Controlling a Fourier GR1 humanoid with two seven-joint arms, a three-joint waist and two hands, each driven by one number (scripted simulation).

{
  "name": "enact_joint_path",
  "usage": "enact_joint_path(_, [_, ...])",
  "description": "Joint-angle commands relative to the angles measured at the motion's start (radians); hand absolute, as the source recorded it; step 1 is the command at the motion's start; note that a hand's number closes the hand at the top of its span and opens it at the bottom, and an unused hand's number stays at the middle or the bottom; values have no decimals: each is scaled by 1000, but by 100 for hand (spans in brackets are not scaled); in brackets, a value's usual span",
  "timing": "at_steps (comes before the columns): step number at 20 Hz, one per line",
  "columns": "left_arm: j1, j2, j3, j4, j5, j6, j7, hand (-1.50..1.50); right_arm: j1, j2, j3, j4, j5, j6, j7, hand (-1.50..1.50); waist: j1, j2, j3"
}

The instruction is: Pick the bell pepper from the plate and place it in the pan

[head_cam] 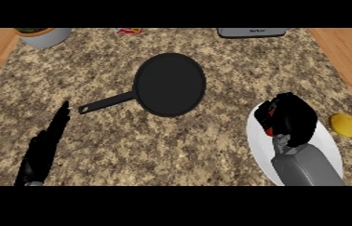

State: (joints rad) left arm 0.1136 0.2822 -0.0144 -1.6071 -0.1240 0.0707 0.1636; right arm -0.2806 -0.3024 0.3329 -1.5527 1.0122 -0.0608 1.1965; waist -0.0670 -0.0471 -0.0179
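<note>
Head view, looking steeply down on a speckled granite table [172, 141].

Pan [170, 84]: black, round, sits near the middle of the table. Its handle [106, 103] runs out toward the lower left. Nothing lies inside the pan.

Plate [260, 146]: white, at the right side of the table, well apart from the pan. The right forearm [307, 167], grey, comes in from the lower edge and covers much of it.

Right hand [292, 118]: black, positioned over the plate, fingers curled down around the bell pepper [269, 114]. Only a small patch of red shows at the hand's left side; the rest of the pepper is hidden under the fingers. Cannot tell whether the pepper touches the plate or is lifted off it.

Left hand [47, 148]: at the lower left, fingers straight and together, pointing up and slightly right, holding nothing. Fingertips lie near the end of the pan handle but apart from it.

Other items: yellow object [341, 124] just right of the plate, cut by the edge; grey bowl [45, 36] at the top left corner; grey flat object [252, 32] at the top edge; a small red and white item [128, 30] at the top edge.
</note>
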Motion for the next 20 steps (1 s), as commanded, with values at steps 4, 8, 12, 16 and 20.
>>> enact_joint_path(4, [7,-3,-19,-9,-3,-16,-27,0,-137,151,83,-136,398,109,290,150,42,19,8])
enact_joint_path(8, [-40,13,-3,-7,9,-33,-13,0,-238,295,31,-98,538,147,290,150,70,39,13])
enact_joint_path(12, [-36,-37,-58,-10,-22,-11,-18,0,-285,299,20,-52,509,87,291,150,97,47,17])
enact_joint_path(16, [-55,-30,-54,0,-13,-30,-27,0,-388,301,-89,107,453,-12,291,150,122,59,18])
enact_joint_path(20, [-55,-12,-46,4,-1,-57,-54,0,-456,301,-162,237,381,-118,259,150,144,66,18])
